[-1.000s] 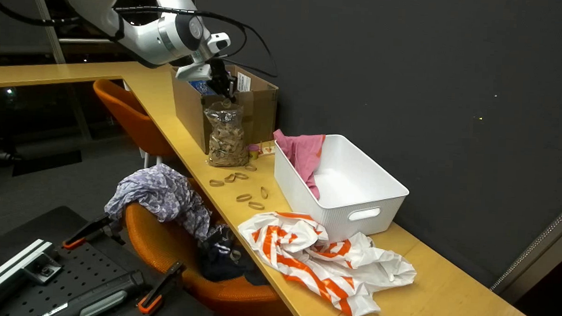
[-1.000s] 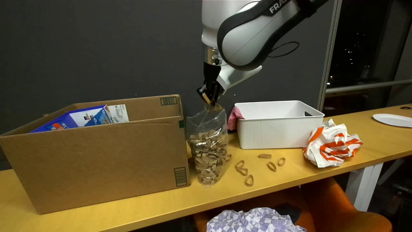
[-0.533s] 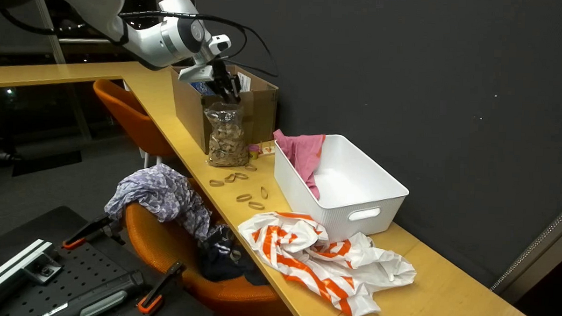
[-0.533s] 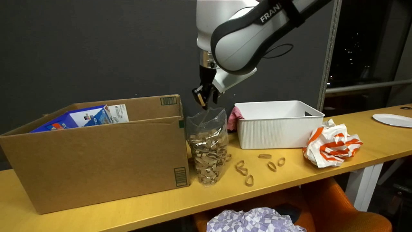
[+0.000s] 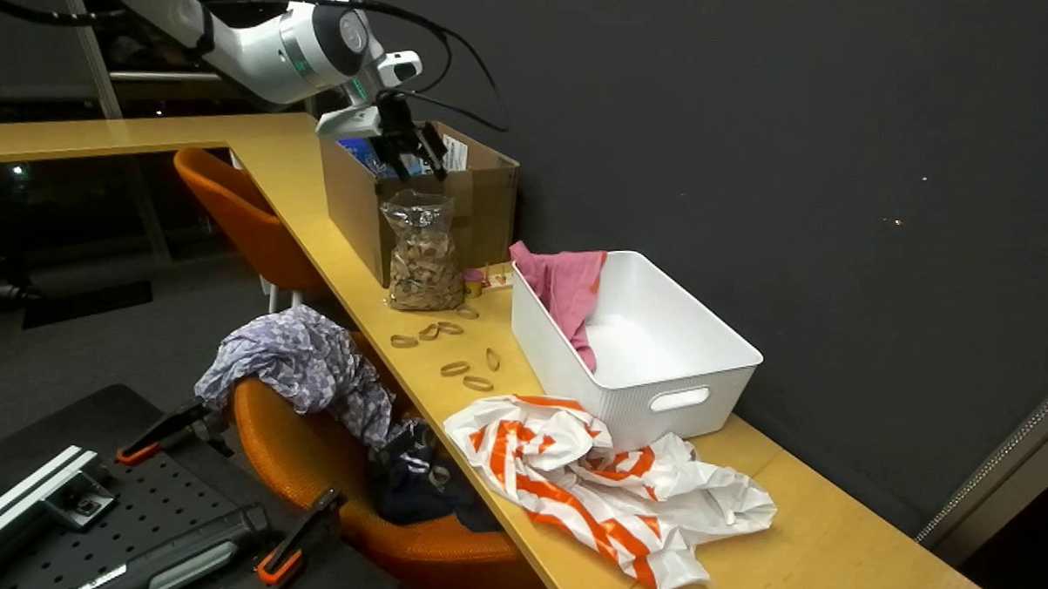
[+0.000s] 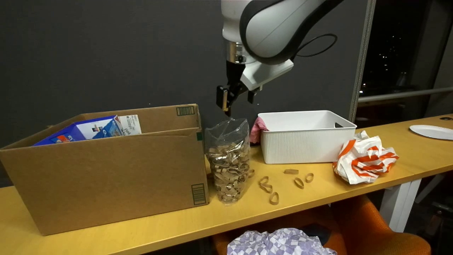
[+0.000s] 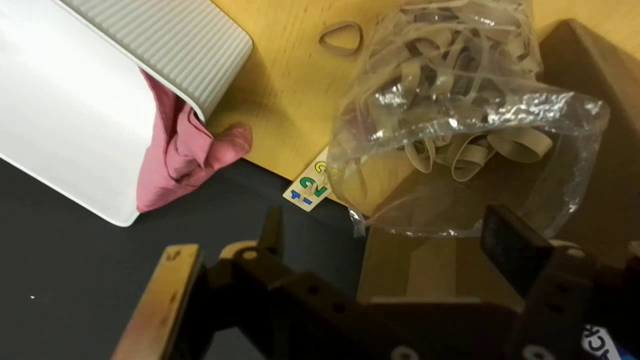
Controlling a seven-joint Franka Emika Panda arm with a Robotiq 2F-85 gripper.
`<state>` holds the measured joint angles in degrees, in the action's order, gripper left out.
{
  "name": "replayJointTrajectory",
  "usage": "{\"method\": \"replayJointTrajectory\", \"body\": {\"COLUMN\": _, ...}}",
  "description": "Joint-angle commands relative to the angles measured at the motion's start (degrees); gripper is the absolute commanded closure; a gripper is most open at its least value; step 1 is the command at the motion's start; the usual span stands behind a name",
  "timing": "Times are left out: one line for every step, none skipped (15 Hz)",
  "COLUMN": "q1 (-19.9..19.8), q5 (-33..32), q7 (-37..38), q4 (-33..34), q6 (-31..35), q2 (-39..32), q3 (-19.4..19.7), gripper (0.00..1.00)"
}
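Dark grey partition panelling (image 5: 755,163) backs a yellow wooden bench (image 5: 838,541), on which a clear plastic bag of rubber bands (image 6: 230,173) stands upright with its mouth open. Just above that mouth hangs the end effector (image 7: 382,220), its two fingers spread wide apart. Several loose rubber bands (image 6: 291,171) lie scattered on the bench near the bag and a white ribbed bin (image 6: 308,147). Pink cloth (image 5: 563,291) hangs over the bin's rim, and a crumpled white-and-orange striped sheet (image 5: 613,498) lies just beside the bin, at the end farther from the bag. On the bag's other side, just beside it, stands a cardboard box (image 6: 116,180). Toward the bench's back edge, a number board (image 7: 307,187) lies near a small purple-lidded tub (image 5: 473,284), perhaps of modelling dough, though it shows too small to be sure.
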<state>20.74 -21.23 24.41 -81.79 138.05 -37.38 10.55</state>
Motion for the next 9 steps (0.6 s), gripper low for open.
{"method": "replayJointTrajectory", "body": {"q1": -1.0, "q5": 0.7, "q7": 0.8, "q4": -14.1, "q6": -2.1, "q2": 11.5, "q3": -2.2, "gripper": 0.00}}
{"method": "replayJointTrajectory", "body": {"q1": -1.7, "q5": 0.8, "q7": 0.2, "q4": -17.1, "q6": -2.2, "q2": 13.8, "q3": -2.7, "gripper": 0.00}}
{"method": "replayJointTrajectory", "body": {"q1": -3.1, "q5": 1.6, "q7": -0.9, "q4": -20.2, "q6": -2.3, "q2": 15.9, "q3": -3.5, "gripper": 0.00}}
{"method": "replayJointTrajectory", "body": {"q1": -5.4, "q5": 3.7, "q7": -4.3, "q4": -23.4, "q6": -1.5, "q2": 17.9, "q3": -5.1, "gripper": 0.00}}
{"method": "replayJointTrajectory", "body": {"q1": -7.8, "q5": 5.9, "q7": -7.5, "q4": -26.7, "q6": -0.6, "q2": 19.7, "q3": -6.3, "gripper": 0.00}}
{"method": "replayJointTrajectory", "body": {"q1": -9.8, "q5": 7.9, "q7": -10.6, "q4": -29.1, "q6": -0.3, "q2": 20.5, "q3": -7.1, "gripper": 0.00}}
{"method": "replayJointTrajectory", "body": {"q1": -12.4, "q5": 11.4, "q7": -16.0, "q4": -29.8, "q6": -1.6, "q2": 20.4, "q3": -8.5, "gripper": 0.00}}
{"method": "replayJointTrajectory", "body": {"q1": -14.3, "q5": 13.7, "q7": -20.5, "q4": -30.2, "q6": -2.7, "q2": 19.9, "q3": -9.3, "gripper": 0.00}}
{"method": "replayJointTrajectory", "body": {"q1": -16.1, "q5": 15.6, "q7": -24.8, "q4": -29.6, "q6": -4.9, "q2": 19.0, "q3": -9.9, "gripper": 0.00}}
